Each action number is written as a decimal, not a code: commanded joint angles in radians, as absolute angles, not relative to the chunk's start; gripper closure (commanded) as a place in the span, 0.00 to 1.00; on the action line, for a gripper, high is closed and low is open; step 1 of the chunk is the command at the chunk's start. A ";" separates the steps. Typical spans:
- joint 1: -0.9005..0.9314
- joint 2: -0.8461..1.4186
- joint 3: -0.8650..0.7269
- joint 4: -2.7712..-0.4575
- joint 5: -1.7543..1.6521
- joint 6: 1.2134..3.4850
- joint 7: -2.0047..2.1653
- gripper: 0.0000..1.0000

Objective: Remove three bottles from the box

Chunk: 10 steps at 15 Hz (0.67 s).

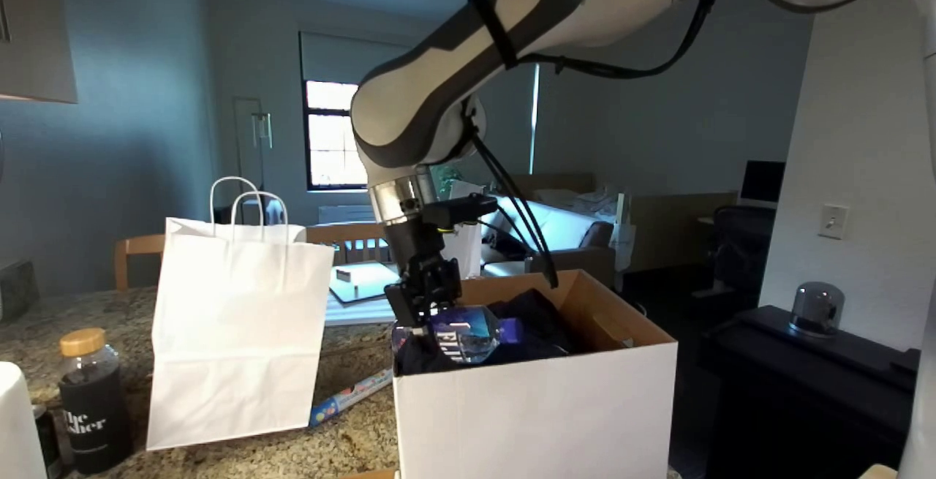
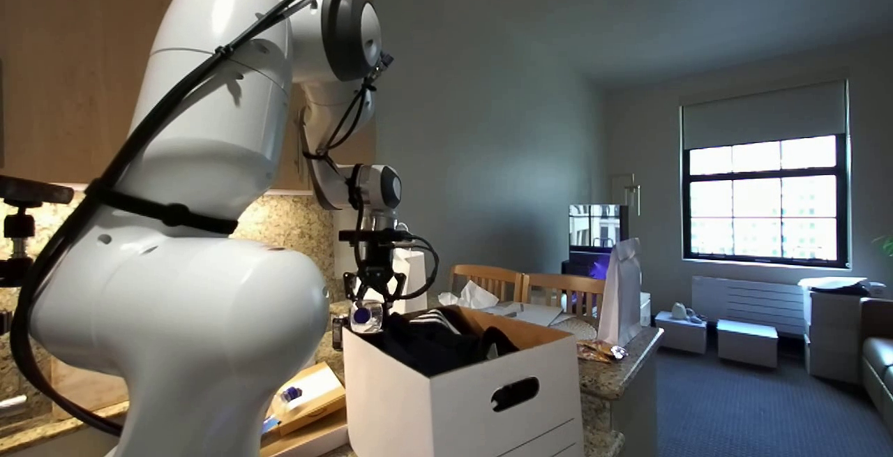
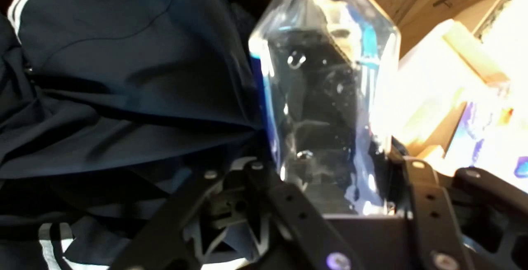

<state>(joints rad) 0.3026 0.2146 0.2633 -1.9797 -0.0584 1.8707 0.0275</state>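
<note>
A clear water bottle with a blue cap (image 1: 468, 334) lies sideways in my gripper (image 1: 424, 322), level with the top of the white box (image 1: 537, 413). Its cap end (image 2: 361, 316) shows over a corner of the box (image 2: 460, 394) in an exterior view. In the wrist view my gripper's fingers (image 3: 330, 158) stand on both sides of the bottle (image 3: 321, 109), closed around its body. The bottle lies along the box's side, with dark clothing on its left and the counter side on its right. Another blue cap (image 2: 291, 394) shows outside the box; its bottle is mostly hidden.
Dark clothing with white stripes (image 2: 436, 342) fills the box. A white paper bag (image 1: 241, 333) and a dark jar with an orange lid (image 1: 93, 406) stand on the counter. A colourful tube (image 1: 351, 396) lies between bag and box. Open brown cardboard (image 2: 314, 401) lies beside the box.
</note>
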 commanded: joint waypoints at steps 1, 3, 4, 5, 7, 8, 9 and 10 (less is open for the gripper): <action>0.325 0.144 0.287 -2.019 0.021 1.982 0.157 0.68; 0.331 0.117 0.291 -2.038 0.027 2.045 0.218 0.68; 0.333 0.106 0.292 -2.048 0.033 2.081 0.242 0.68; 0.335 0.099 0.292 -2.056 0.037 2.111 0.264 0.68; 0.333 0.092 0.286 -2.067 0.036 2.139 0.298 0.68; 0.330 0.091 0.283 -2.069 0.036 2.140 0.309 0.68; 0.328 0.088 0.281 -2.071 0.037 2.139 0.317 0.68; 0.326 0.085 0.280 -2.072 0.042 2.134 0.319 0.68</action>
<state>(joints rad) 0.3309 0.1336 0.2782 -2.0376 -0.0015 2.1030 0.2858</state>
